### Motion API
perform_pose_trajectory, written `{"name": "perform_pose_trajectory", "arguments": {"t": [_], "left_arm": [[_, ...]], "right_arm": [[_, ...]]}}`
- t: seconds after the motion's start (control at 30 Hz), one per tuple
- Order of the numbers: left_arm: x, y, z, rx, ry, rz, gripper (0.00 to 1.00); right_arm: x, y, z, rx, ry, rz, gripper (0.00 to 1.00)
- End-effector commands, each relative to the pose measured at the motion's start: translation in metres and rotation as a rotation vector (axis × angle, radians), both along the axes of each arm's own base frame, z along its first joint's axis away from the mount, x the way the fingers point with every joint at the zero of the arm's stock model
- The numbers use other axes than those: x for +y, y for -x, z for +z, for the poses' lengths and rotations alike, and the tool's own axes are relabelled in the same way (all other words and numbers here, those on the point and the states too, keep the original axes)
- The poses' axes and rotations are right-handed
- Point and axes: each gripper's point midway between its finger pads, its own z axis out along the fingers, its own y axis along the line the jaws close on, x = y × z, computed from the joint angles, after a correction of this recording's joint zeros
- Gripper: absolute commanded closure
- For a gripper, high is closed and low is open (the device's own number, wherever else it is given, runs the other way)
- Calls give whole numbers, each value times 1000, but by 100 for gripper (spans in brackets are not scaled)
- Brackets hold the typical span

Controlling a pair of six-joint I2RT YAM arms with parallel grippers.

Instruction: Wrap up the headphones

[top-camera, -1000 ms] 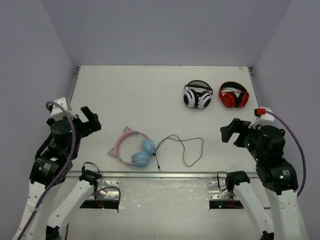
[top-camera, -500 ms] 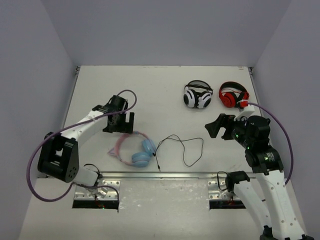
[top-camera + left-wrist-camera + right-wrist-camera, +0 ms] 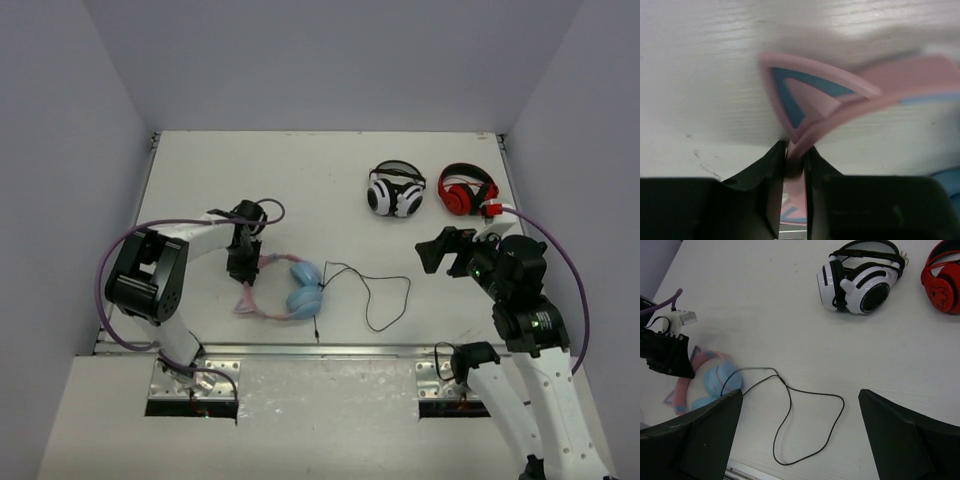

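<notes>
The headphones (image 3: pixel 303 284), with a pink cat-eared band and light blue cups, lie at the front left of the table. My left gripper (image 3: pixel 243 263) is shut on the pink headband (image 3: pixel 796 148) just below one cat ear (image 3: pixel 807 95). The thin black cable (image 3: pixel 386 300) runs from the cups in loose loops to the right. My right gripper (image 3: pixel 446 252) hovers open above the table to the right of the cable, holding nothing. In the right wrist view, the cable (image 3: pixel 812 393) lies between the wide fingers of the right gripper (image 3: pixel 801 396), and the blurred headphones (image 3: pixel 717 377) sit at the left.
A white-and-black pair (image 3: pixel 394 190) and a red-and-black pair (image 3: pixel 468 190) lie at the back right, the white-and-black pair (image 3: pixel 860 277) and red-and-black pair (image 3: pixel 942 275) also showing in the right wrist view. A metal rail (image 3: pixel 320 350) marks the table's front edge. Grey walls close off three sides.
My left arm swung in from the left, came down on the headband and shut on it. The headphones turned and the cups slid right. The right gripper moved slightly left.
</notes>
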Motion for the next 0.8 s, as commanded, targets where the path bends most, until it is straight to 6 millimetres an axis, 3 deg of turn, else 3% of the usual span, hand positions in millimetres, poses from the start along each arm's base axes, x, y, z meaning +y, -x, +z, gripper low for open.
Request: {"name": "perform_pose_trajectory", "arguments": {"t": [0.0,0.13,0.17,0.33,0.47,0.5,0.6,0.63,0.67,0.7,0.73,0.77], "left_arm": [[-17,8,-21,34,49,18,87],[-39,-6,-4,-81,66,-6,91],[-46,-11,1,-111,83,-4,99],[-45,-27,20,-224,65,34,99],[-40,-33,78,-396,18,83,100],[-34,-36,104,-475,22,137,100],[-26,-32,162,-609,54,192,100],[-23,-30,175,-638,62,207,100],[-20,-23,187,-648,65,210,100],[-18,-21,214,-712,102,222,100],[-15,-15,224,-717,105,220,100],[-14,-10,239,-745,128,224,100]], "right_arm": [[-6,-7,13,-74,29,-29,1],[-4,-7,12,-63,28,-20,1],[-3,-8,11,-57,26,-13,1],[1,-6,9,-48,11,3,1],[27,-1,17,-105,-43,153,1],[36,2,13,-104,-61,215,1],[87,27,30,-232,-184,579,1],[93,31,30,-250,-211,625,1],[97,26,25,-242,-231,647,1],[99,22,17,-221,-240,656,1],[97,11,12,-205,-230,622,1],[95,-7,-9,-109,-227,577,1]]}}
